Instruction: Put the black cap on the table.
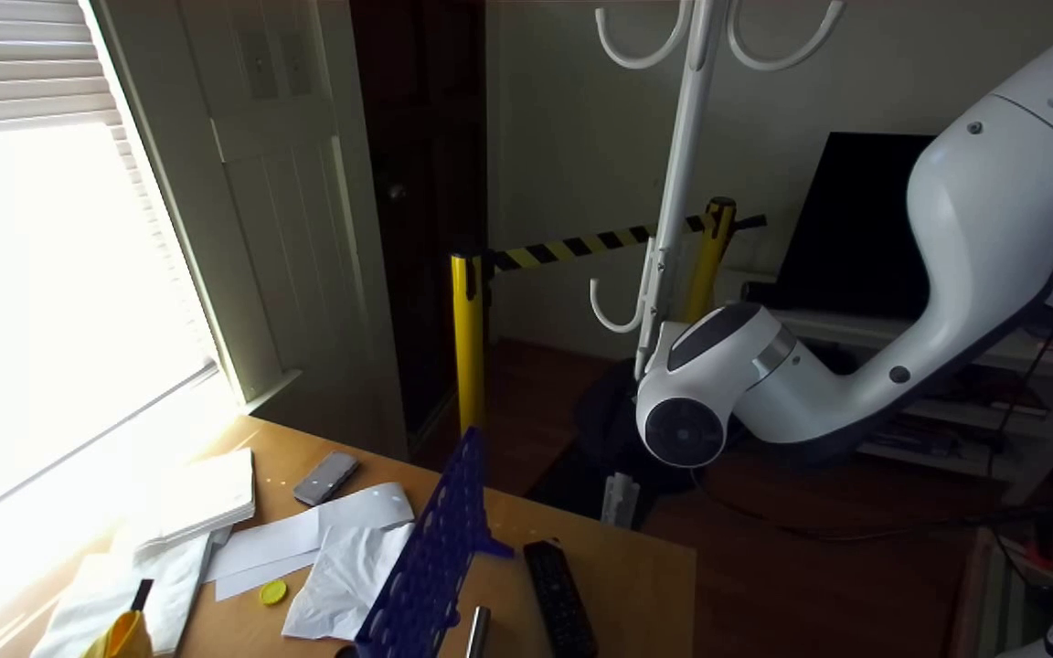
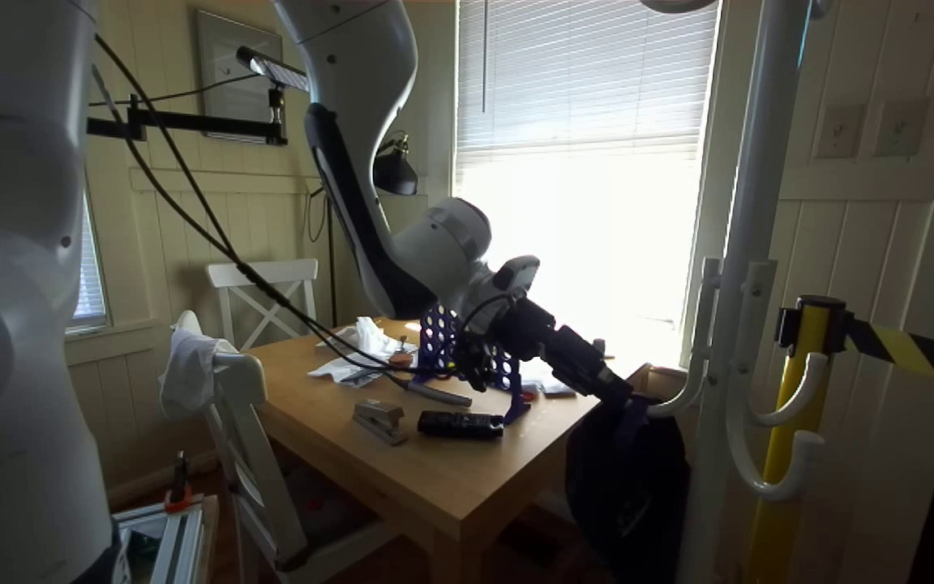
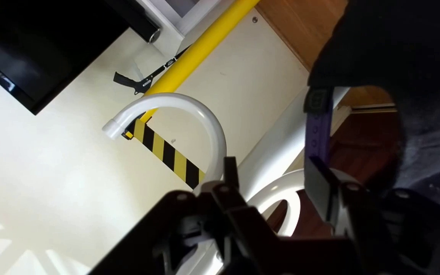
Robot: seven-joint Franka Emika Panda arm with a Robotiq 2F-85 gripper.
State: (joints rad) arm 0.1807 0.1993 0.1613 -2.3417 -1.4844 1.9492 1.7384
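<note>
The black cap [image 3: 380,49] hangs by the white coat rack, beyond the table's edge. Its purple back strap [image 3: 316,131] and the opening below it show in the wrist view. The cap is a dark lump in both exterior views [image 2: 629,495] [image 1: 604,416], partly hidden by the arm in one. My gripper [image 3: 271,162] is open, its fingers well apart. The right finger overlaps the strap's lower end; I cannot tell whether they touch. In an exterior view the gripper [image 2: 614,391] points down at the cap's top. The light brown table [image 2: 467,478] [image 1: 641,585] stands beside the rack.
The rack's white pole [image 1: 684,155] [image 2: 747,203] and curved hooks [image 3: 214,130] are close to the gripper. Yellow posts [image 1: 468,338] with striped tape stand behind. The table bears a blue perforated panel [image 1: 435,548], black remote [image 2: 460,424], stapler [image 2: 379,419] and papers. A white chair [image 2: 232,438] stands alongside.
</note>
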